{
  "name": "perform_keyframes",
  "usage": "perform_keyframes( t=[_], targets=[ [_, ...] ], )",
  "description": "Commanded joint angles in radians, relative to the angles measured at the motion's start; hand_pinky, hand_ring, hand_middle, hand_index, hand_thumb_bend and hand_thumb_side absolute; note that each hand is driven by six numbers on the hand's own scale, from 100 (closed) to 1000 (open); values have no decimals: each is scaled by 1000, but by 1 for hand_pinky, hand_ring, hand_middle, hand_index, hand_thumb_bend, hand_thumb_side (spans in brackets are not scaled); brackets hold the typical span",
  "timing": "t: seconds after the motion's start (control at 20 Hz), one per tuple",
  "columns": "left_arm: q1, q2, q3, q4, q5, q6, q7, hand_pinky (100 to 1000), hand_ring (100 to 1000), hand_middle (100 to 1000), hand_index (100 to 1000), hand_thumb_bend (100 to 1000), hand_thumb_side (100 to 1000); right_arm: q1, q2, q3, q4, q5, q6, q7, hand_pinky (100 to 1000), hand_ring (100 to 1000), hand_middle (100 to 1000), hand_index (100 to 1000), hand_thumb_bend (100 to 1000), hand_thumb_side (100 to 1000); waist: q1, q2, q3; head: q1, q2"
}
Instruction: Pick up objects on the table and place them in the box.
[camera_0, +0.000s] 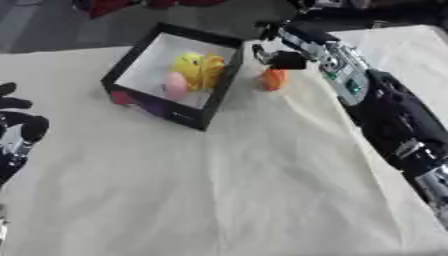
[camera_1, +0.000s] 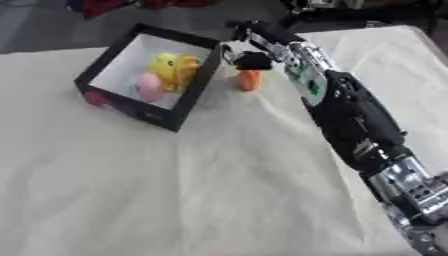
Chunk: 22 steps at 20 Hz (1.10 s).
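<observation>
The box is sitting on the far left part of the table, with a duck toy and an egg-shaped thing lying inside it. A small cone-like thing is standing just right of the box. The right hand is hanging directly above it. The left hand is hovering near the table's left edge.

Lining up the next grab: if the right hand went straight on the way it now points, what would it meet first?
That can't be told for sure: the hand is above the orange object standing on the cloth beside the box, not yet touching it, but depth is unclear, so whether going straight on would bring it to that object or past it stays open.
</observation>
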Motion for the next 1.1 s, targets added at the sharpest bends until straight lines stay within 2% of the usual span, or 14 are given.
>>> perform_keyframes(
  t=[0.05, 0.15, 0.3, 0.7, 0.8, 0.85, 0.9, 0.95, 1.0, 1.05, 1.1],
  targets=[
    [-8, 20, 10, -13, -4, -2, 4, 736, 525, 580, 818, 959, 650, -14, -22, -5, 24, 27, -13, 48, 865, 820, 777, 972, 100, 951, -9, -30, 0, 5, -2],
    [-8, 20, 10, -13, -4, -1, 4, 736, 525, 580, 818, 959, 650, -12, -20, -6, 45, 47, -21, 81, 867, 824, 781, 968, 100, 973, -8, -29, -1, 5, -2],
    [-8, 20, 10, -14, -4, -1, 3, 736, 524, 579, 818, 960, 651, -11, -20, -11, 67, 78, -28, 114, 867, 825, 781, 964, 100, 960, -8, -29, -1, 6, -2],
    [-9, 19, 11, -17, -5, -1, 3, 736, 523, 579, 818, 961, 650, -19, -10, -17, 94, 180, -28, 128, 866, 828, 785, 940, 100, 923, -6, -29, -2, 4, -2],
    [-9, 19, 11, -17, -5, 0, 4, 735, 522, 579, 818, 963, 650, -25, -1, -18, 108, 216, -29, 135, 865, 829, 787, 930, 100, 901, -5, -29, -2, 5, -2],
    [-9, 19, 12, -17, -5, 0, 4, 735, 522, 578, 818, 963, 650, -27, 2, -20, 113, 234, -30, 136, 864, 829, 783, 918, 100, 836, -5, -29, -2, 5, -2],
    [-8, 19, 12, -18, -5, 0, 4, 735, 522, 578, 818, 963, 650, -28, 3, -21, 116, 249, -31, 136, 864, 829, 783, 918, 100, 836, -5, -29, -3, 5, -2],
    [-8, 19, 12, -17, -5, 0, 4, 735, 522, 578, 818, 964, 650, -29, 4, -23, 118, 263, -33, 134, 862, 825, 773, 896, 100, 640, -5, -30, -3, 6, -2],
    [-8, 19, 12, -17, -5, 0, 4, 735, 521, 578, 818, 964, 650, -29, 5, -24, 120, 274, -33, 130, 861, 822, 766, 886, 100, 538, -5, -30, -4, 6, -2],
    [-8, 19, 12, -17, -5, 0, 5, 735, 521, 578, 818, 965, 650, -30, 5, -26, 121, 285, -34, 125, 856, 812, 741, 853, 100, 237, -5, -30, -4, 6, -2],
    [-8, 19, 12, -17, -5, 0, 5, 735, 521, 578, 818, 965, 650, -30, 5, -27, 121, 294, -33, 117, 855, 811, 738, 849, 100, 236, -4, -30, -4, 6, -2]
  ],
)
